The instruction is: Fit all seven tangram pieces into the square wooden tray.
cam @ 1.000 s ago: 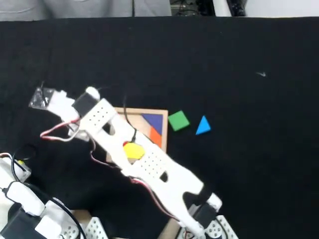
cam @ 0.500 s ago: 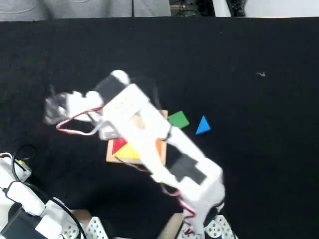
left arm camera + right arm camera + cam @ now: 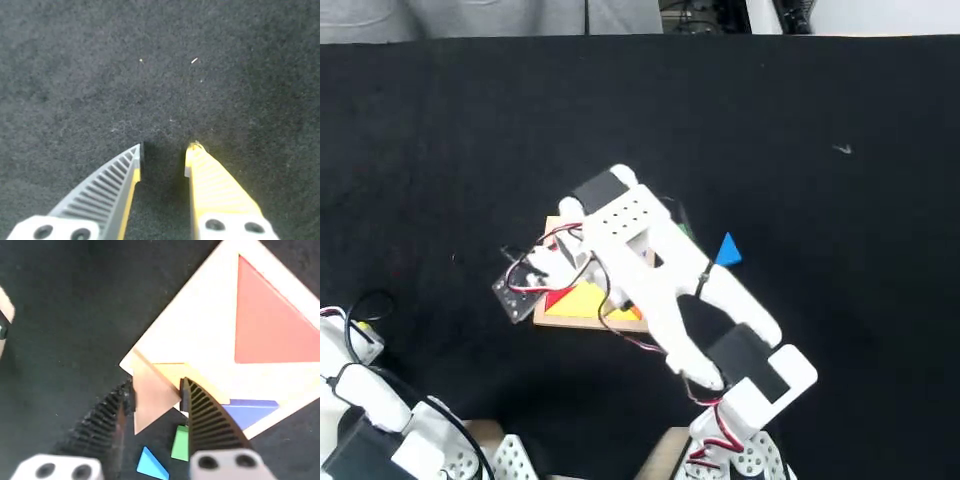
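Tray (image 3: 200, 325): it is lying on the black desk (image 3: 820, 120), partly under the right arm, and it is already holding several pieces.
Pieces inside the tray: a red triangle (image 3: 270, 325) is filling one side, a yellow piece (image 3: 582, 298) is sitting next to it, and an orange piece (image 3: 170, 370) and a blue piece (image 3: 250, 412) are lying along the tray's edge.
Right tool (image 3: 156, 385): it is gripping a pale tan triangle (image 3: 150, 405) between its two fingers and hanging over a corner of the tray. I cannot tell whether the triangle is touching the wood.
Loose pieces: a green square (image 3: 180, 442) is lying on the desk just outside the tray's edge, and a small blue triangle (image 3: 151, 465) is lying near it, farther out from the tray.
Left tool (image 3: 165, 150): it is resting well apart from the tray on bare black cloth, its fingers spread with nothing between them.
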